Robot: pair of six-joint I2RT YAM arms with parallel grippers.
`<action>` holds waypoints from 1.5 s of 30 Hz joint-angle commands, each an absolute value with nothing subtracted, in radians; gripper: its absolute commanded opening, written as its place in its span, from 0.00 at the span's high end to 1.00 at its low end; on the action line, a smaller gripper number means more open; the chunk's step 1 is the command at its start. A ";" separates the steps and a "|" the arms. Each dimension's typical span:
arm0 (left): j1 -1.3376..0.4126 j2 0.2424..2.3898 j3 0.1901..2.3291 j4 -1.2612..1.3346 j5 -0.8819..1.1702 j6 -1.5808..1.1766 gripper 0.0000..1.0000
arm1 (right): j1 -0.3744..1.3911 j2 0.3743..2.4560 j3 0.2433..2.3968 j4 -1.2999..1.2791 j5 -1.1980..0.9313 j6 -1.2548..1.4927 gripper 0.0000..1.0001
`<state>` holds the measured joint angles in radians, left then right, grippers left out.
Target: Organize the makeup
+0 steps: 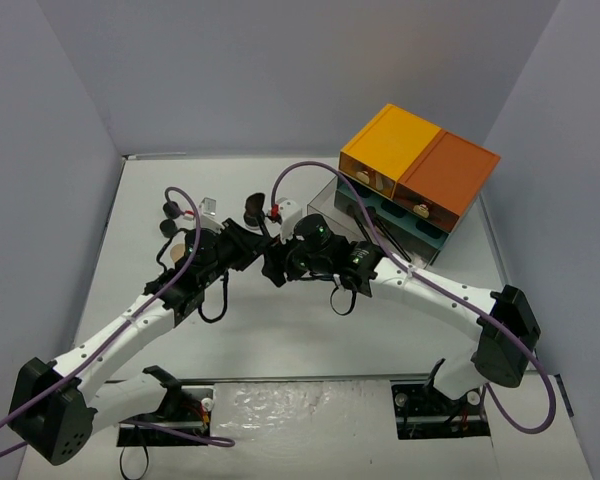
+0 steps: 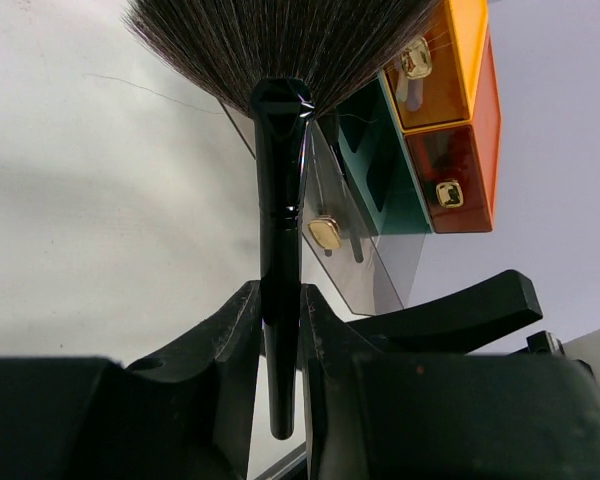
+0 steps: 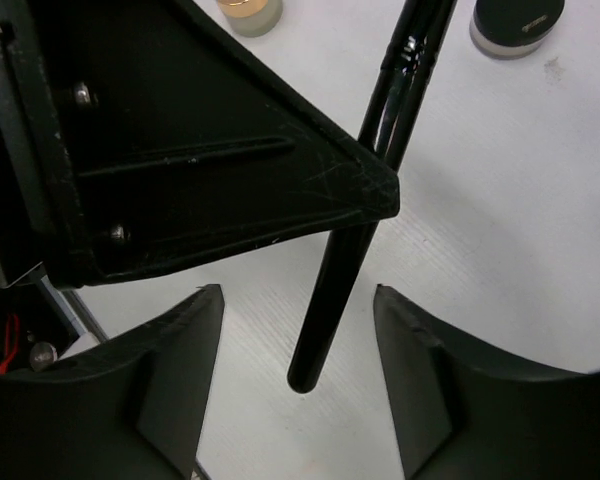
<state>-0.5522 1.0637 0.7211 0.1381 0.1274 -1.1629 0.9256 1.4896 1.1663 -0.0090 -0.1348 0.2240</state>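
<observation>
we see two round black jars (image 1: 170, 208) on the worktop (image 1: 280, 340) near its left edge, toward the far side, close to each other. just right of them the left arm reaches in from the near left corner. left gripper (image 2: 280, 295) is clamped tight on a black long-handled brush (image 2: 280, 180). both fingers press the glossy handle low down and the handle tip pokes out behind them. the brush is up off the worktop, over the middle of it. its dark fan of bristles spreads at the far end, pointing toward the far side of the worktop.

next over, right gripper (image 3: 298, 300) comes in from the near right corner and meets the left one mid-worktop. its jaws stand apart, one on each side of the brush's handle tip. there is a clear gap on both sides, so it grips nothing. the right wrist view also shows a black-lidded jar (image 3: 518, 22) and a pale jar with tan fill (image 3: 248, 12) on the worktop beyond.

at the far right corner sits the drawer box, orange on top, with a clear drawer (image 2: 380, 270) pulled out.
</observation>
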 commanded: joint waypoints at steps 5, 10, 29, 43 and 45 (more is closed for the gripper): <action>-0.577 1.037 0.768 0.255 0.117 -1.193 0.98 | 0.932 1.470 1.215 0.072 -0.043 0.205 0.74; -0.584 1.049 0.765 0.259 0.128 -1.189 0.97 | 0.932 1.459 1.204 0.062 -0.028 0.194 1.00; -0.544 0.881 0.965 -0.396 -0.252 -0.700 0.03 | 0.666 1.340 1.282 -0.379 0.342 -0.130 1.00; -0.311 0.804 0.982 -0.539 -0.247 -0.389 0.03 | 0.524 1.410 1.272 -0.412 0.354 -0.255 0.97; -0.311 0.792 0.963 -0.525 -0.262 -0.366 0.03 | 0.523 1.427 1.281 -0.412 0.346 -0.270 0.95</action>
